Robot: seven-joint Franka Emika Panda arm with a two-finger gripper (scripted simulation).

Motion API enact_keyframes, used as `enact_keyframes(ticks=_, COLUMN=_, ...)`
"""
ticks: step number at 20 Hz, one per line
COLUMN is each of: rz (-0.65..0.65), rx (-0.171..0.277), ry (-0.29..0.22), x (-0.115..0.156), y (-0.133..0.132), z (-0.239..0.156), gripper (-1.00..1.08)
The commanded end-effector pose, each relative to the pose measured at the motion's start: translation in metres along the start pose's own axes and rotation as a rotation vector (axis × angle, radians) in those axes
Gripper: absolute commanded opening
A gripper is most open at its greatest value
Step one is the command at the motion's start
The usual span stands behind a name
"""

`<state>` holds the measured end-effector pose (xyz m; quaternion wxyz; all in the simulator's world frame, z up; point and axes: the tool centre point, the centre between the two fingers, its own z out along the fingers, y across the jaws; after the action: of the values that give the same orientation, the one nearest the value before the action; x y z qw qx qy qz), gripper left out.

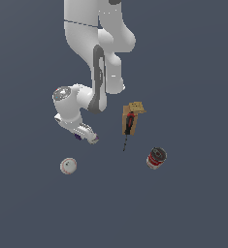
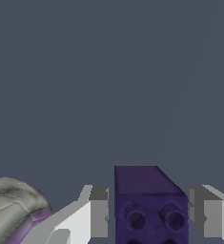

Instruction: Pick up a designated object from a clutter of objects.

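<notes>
The gripper [image 2: 149, 214] stands with one finger on each side of the purple block [image 2: 150, 209], a finger [image 2: 99, 212] close against one face and the other just beside the opposite face; whether the pads press it or only flank it I cannot tell. The block (two round studs show on its near face) sits squarely between the fingers. A whitish ball [image 2: 13, 209] with a purple tinge lies just beside the gripper, outside one finger. In the exterior view the gripper [image 1: 86, 134] is low over the dark floor [image 1: 193, 203]. The white baseball [image 1: 68, 166] lies near it. The tan box [image 1: 131, 117], with the screwdriver [image 1: 128, 127] on it, and the red-and-white can [image 1: 156, 158] lie further off.
</notes>
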<state>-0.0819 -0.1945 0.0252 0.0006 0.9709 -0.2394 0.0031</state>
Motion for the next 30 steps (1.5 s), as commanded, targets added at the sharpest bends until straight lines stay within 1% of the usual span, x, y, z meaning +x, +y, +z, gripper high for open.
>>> enact_keyframes(ticks=1, rz=-0.004, rx=0.000, ry=-0.007, x=-0.003, y=-0.002, z=0.003, gripper=-1.00)
enact_keyframes(ticks=11, rz=-0.003, rx=0.001, ry=-0.001, x=-0.001, y=-0.002, z=0.001, gripper=-1.00)
enact_keyframes(ticks=16, rz=-0.003, rx=0.001, ry=-0.001, x=0.001, y=-0.009, z=-0.008, gripper=-1.00)
enact_keyframes(ticks=23, rz=-0.002, rx=0.000, ry=-0.002, x=0.009, y=-0.038, z=-0.040, gripper=-1.00)
enact_keyframes(ticks=30, rz=-0.002, rx=-0.002, ry=-0.002, x=0.022, y=-0.085, z=-0.092, gripper=-1.00)
